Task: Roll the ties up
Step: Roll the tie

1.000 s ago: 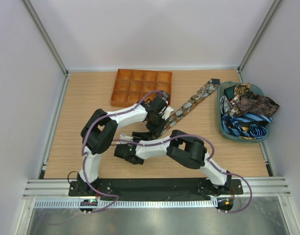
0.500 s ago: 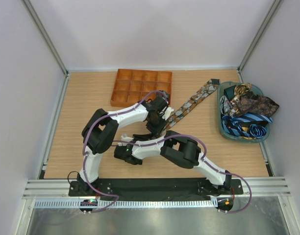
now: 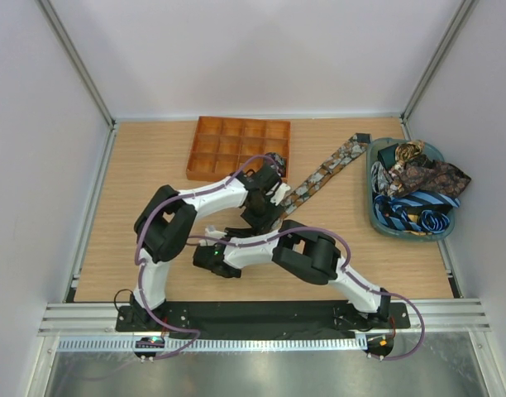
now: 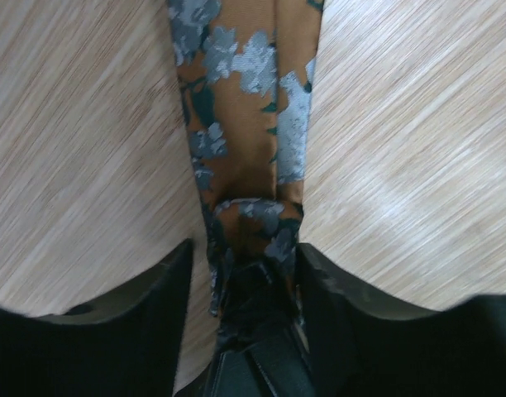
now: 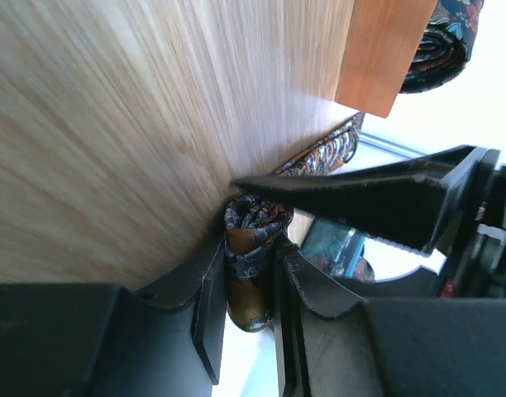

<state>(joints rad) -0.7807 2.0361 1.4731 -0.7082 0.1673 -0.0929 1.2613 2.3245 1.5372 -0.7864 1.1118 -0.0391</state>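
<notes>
The orange gridded tray (image 3: 192, 162) sits at the far edge of the table (image 3: 145, 174), left of its middle. The right wrist view shows one rolled tie (image 5: 445, 40) in a compartment at the tray's corner. The teal basket (image 3: 412, 235) at the right edge holds a loose heap of unrolled ties, brown-gold paisley ties (image 3: 427, 175) on top and blue striped ties (image 3: 418, 212) toward the near side. A paisley tie (image 3: 323, 175) lies flat on the wood, running diagonally from beside the basket's far left corner down toward the middle of the table, where both arms meet. Its near end is wound into a small coil (image 5: 255, 217). The right gripper (image 5: 251, 248) is clamped on that coil, one finger against each side. The left gripper (image 4: 245, 250) straddles the same tie with its jaws apart, a strip of wood showing between one finger and the cloth. The two arms cross over the table's middle and hide the coil from the top camera.
</notes>
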